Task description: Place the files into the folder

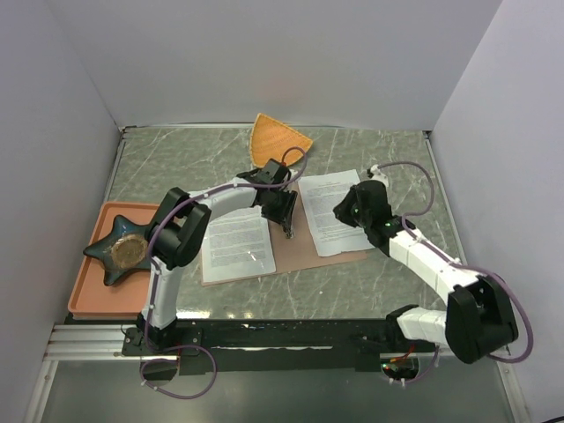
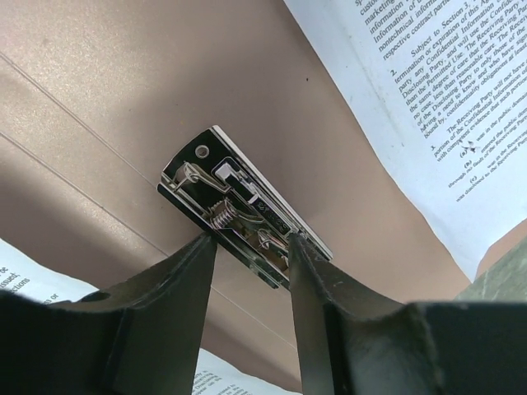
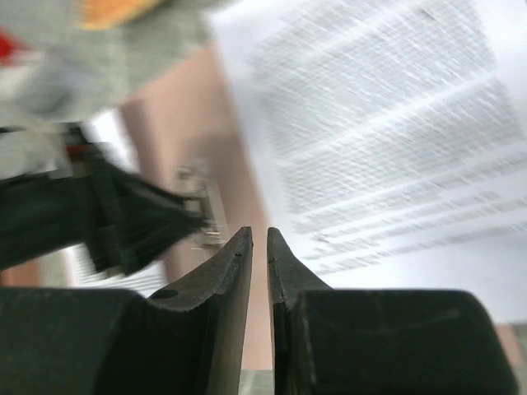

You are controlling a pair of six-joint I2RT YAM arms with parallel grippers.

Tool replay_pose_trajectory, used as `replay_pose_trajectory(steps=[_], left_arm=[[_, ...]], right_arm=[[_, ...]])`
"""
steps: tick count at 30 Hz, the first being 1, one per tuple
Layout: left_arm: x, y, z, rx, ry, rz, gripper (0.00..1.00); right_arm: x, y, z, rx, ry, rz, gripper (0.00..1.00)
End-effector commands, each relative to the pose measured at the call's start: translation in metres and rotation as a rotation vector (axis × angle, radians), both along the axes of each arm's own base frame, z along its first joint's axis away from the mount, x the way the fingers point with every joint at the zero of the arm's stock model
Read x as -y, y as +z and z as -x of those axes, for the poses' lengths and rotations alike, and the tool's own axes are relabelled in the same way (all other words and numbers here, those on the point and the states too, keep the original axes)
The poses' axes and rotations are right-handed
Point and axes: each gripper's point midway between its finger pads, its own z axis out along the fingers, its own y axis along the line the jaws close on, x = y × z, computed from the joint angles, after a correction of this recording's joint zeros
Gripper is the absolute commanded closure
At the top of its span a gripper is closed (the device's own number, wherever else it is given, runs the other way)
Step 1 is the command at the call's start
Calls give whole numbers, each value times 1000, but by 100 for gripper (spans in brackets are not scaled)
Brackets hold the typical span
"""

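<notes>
At the far left of the marbled green surface (image 1: 176, 167) a salmon-orange rimmed tray (image 1: 84, 295) holds a dark star-shaped dish (image 1: 123, 249). Just right of it the reddish-brown folder (image 1: 295, 251) lies open and flat, with one printed sheet (image 1: 236, 242) resting on its left half. My left arm arcs over that sheet, and my left claw (image 2: 251, 239) hangs down over the folder's middle strip. Its fingers are spread apart with their tips at the near edge of the small metal clip (image 2: 243, 210), the spring and part of the plate showing between them. I cannot tell whether either tip touches the metal. Behind the folder, toward the back wall, sits an orange fan-shaped dish (image 1: 278, 139). On the folder's right half lies a second printed sheet (image 1: 322, 207), slightly skewed, its right edge and lower corner reaching past the card onto the surface. My right claw (image 3: 258, 239) is over that sheet's middle and right part, away from the clip — fingers drawn nearly together, only a sliver between them and nothing in it. The right wrist view is blurred, so the print there is unreadable.
</notes>
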Motion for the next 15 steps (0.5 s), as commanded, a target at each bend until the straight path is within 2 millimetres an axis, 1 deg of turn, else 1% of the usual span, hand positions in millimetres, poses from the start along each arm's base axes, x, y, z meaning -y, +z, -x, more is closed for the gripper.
replay_pose_trajectory(steps=[1, 2, 3, 4, 7, 8, 12, 14, 15], left_arm=[[-10, -22, 21, -20, -43, -74, 53], [-13, -24, 31, -28, -57, -84, 54], [-16, -25, 35, -28, -69, -90, 54], [-19, -26, 43, -35, -79, -95, 55], [-24, -27, 58, -48, -111, -98, 57], [-23, -28, 64, -63, -129, -96, 57], [-23, -33, 82, -93, -176, -97, 59], [-24, -38, 89, -103, -200, -105, 59], [-24, -38, 92, -113, -211, -100, 60]], right_arm=[[26, -49, 11, -201, -89, 109, 80], [29, -55, 12, -226, -114, 116, 80], [32, -60, 13, -240, -128, 124, 79], [37, -69, 14, -259, -143, 140, 79], [40, -75, 12, -272, -154, 137, 77], [39, -74, 10, -267, -153, 137, 77], [38, -68, 4, -250, -144, 144, 77], [40, -68, 3, -254, -148, 156, 76], [40, -71, 5, -270, -146, 164, 76]])
